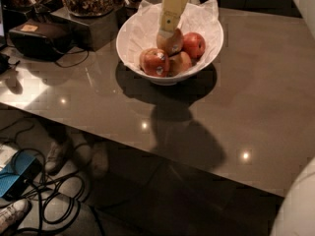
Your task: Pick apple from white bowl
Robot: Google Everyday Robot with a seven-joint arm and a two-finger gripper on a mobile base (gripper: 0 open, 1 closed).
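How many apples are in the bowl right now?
4 visible: gold apple under the claw, red apple at right, stickered apple front left, tan apple front middle. Others may be hidden in the bowl.

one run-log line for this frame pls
phase: approach | gripper: over white bowl, at top of yellow-gold apple | apple: in bowl, beside red apples | lifted: cannot tell
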